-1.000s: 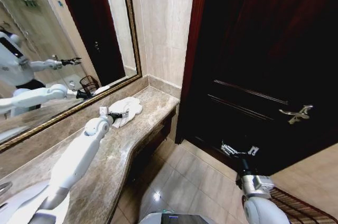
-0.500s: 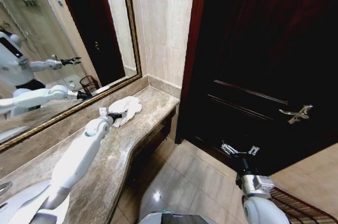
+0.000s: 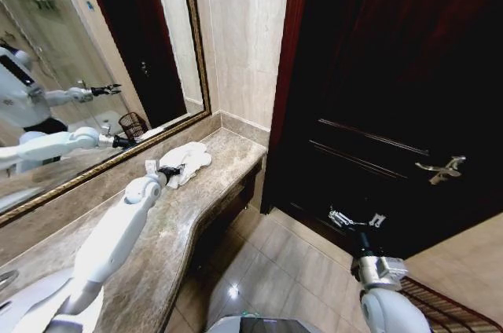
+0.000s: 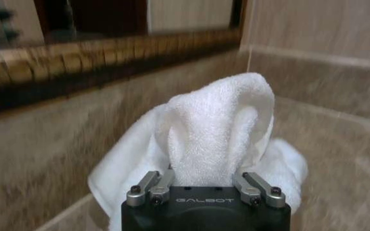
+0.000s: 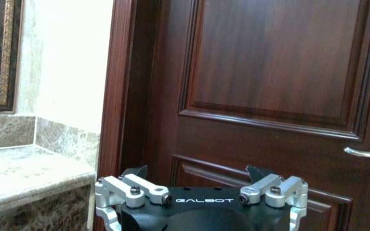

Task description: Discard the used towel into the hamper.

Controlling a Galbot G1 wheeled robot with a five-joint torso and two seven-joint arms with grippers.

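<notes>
**White terry towel pinched up off the marble vanity**

White towel (image 4: pixel 218 126) rises in a peak between the left gripper (image 3: pixel 169 170), whose fingers are clamped on a fold, probably so the cloth lifts in one bunch. Its lower folds seem to rest on the marble counter (image 3: pixel 211 192), near the mirror (image 3: pixel 78 74). The right gripper (image 3: pixel 355 221) waits spread near the dark door (image 5: pixel 281 72), out of the way. A hamper-like basket appears as a reflection (image 3: pixel 134 124).
</notes>
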